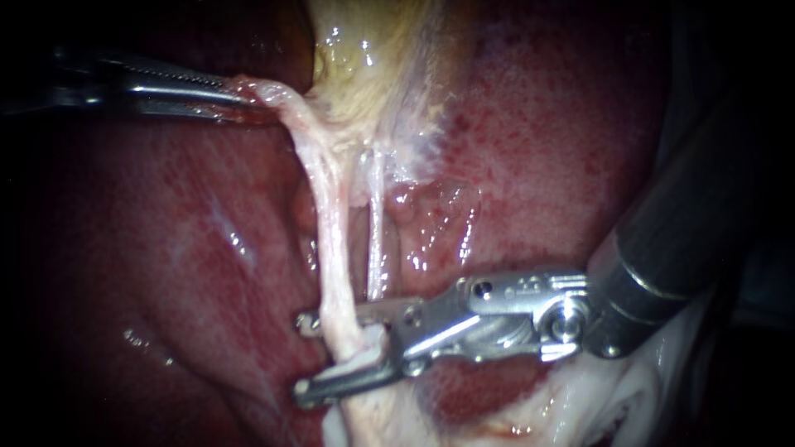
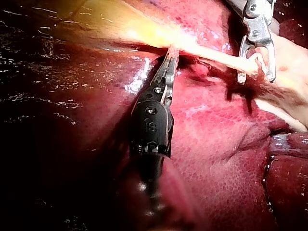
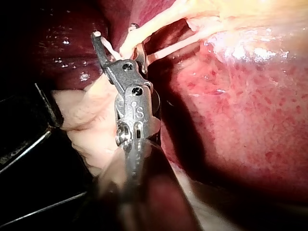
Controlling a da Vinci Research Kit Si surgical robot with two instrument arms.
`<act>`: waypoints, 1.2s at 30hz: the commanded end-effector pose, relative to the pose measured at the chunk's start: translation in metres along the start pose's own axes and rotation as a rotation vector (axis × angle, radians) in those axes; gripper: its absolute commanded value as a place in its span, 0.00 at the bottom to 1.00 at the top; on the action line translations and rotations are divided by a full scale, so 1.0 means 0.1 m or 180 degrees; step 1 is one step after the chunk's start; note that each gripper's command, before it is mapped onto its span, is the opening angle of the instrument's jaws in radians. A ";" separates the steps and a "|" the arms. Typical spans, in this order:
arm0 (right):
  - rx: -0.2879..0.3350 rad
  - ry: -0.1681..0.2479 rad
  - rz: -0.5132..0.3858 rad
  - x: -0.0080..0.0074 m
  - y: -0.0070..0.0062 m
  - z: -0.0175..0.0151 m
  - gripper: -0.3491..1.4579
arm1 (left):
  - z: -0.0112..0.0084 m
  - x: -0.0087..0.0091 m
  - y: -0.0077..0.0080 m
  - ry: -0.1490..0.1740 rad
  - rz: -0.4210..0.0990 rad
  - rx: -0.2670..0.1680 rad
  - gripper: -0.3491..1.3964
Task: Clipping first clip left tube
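Observation:
The left tube (image 1: 333, 240), a pale pink strand, runs down from the yellowish gallbladder (image 1: 373, 58) over the liver (image 1: 166, 257). A thinner right tube (image 1: 377, 240) lies beside it. My right instrument (image 1: 303, 356) comes in from the right, its jaws open, one on each side of the left tube's lower part. A whitish piece (image 1: 374, 338) sits deep between them against the tube. My left instrument (image 1: 244, 99) is shut on the tissue at the gallbladder's base and holds it taut to the left. The right wrist view shows the tube (image 3: 123, 48) between the open jaws (image 3: 115, 36).
Dark red liver (image 1: 538, 149) surrounds both tubes. Pale fatty tissue (image 1: 580, 406) lies under the right instrument's shaft. In the left wrist view my right instrument (image 2: 256, 72) straddles the tube ahead of my left instrument's jaws (image 2: 169, 60).

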 end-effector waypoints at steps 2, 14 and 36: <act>-0.0004 0.0004 0.0026 0.002 0.001 -0.002 0.41 | 0.000 0.000 0.000 0.0000 0.0001 0.0000 0.00; 0.0007 0.0009 0.0329 0.001 -0.002 -0.012 0.15 | 0.001 -0.001 0.000 0.0000 0.0002 0.0001 0.00; 0.0007 0.0009 0.0507 -0.005 -0.004 -0.017 0.00 | 0.001 -0.001 0.000 0.0000 0.0002 0.0001 0.00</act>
